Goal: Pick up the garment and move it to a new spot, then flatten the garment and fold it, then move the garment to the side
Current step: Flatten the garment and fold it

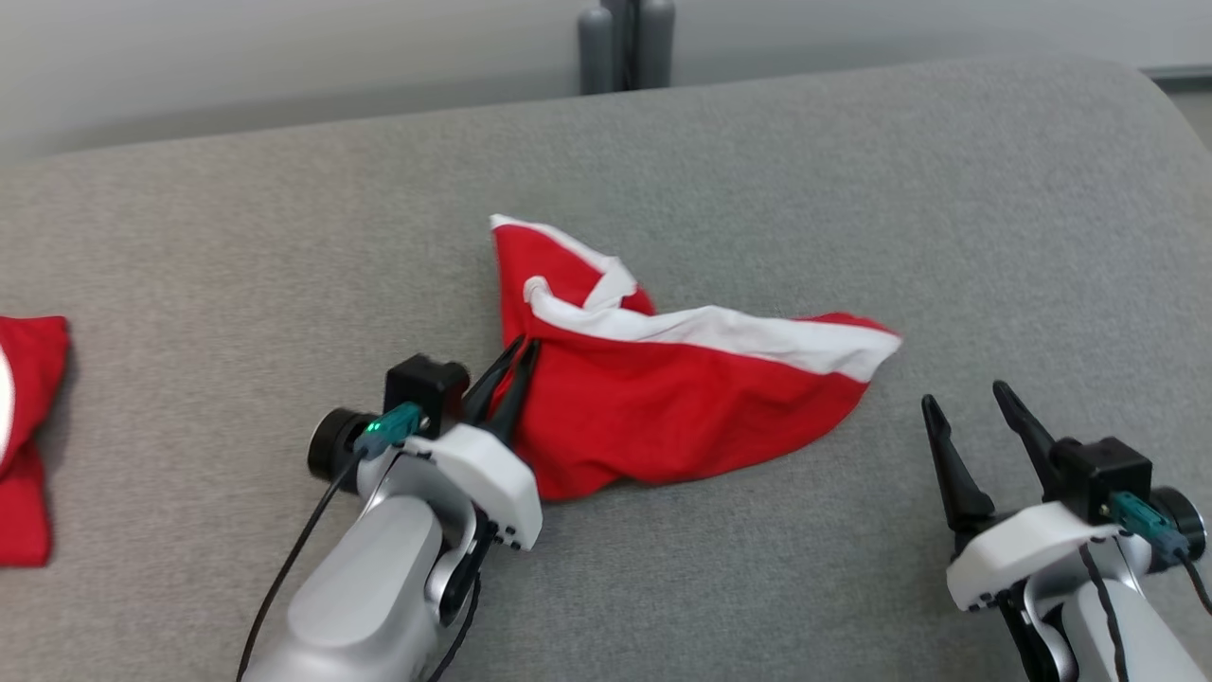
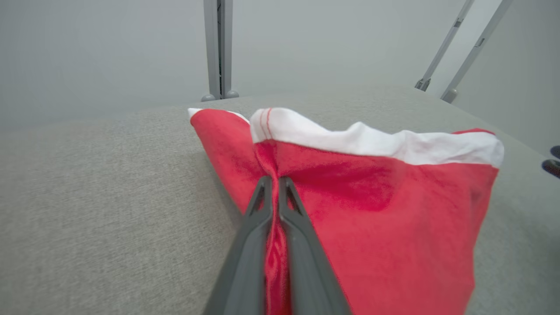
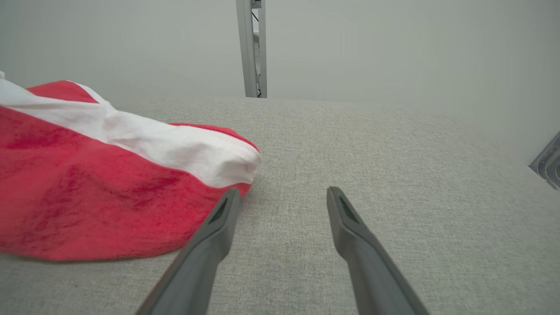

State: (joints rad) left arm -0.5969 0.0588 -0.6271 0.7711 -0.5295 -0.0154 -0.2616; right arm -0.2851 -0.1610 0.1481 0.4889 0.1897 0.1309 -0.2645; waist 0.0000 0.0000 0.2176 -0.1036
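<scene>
Red-and-white garment [image 1: 663, 407], bench [image 1: 852, 170] centre.
Soft, light, limp; my left claw [image 1: 520, 345] clenched on its left fold, right claw [image 1: 968, 395] released near its white corner.

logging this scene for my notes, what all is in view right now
garment: one, red with a white band, crumpled in the middle of the surface
cloth: one, red, at the surface's left edge, cut off by the head view
surface: one, grey fabric, under everything
posts: a small cluster, grey, upright behind the surface's far edge
left gripper: one, dark fingers, shut on the garment's left side
right gripper: one, dark fingers, open, holding nothing, over the surface just right of the garment
</scene>
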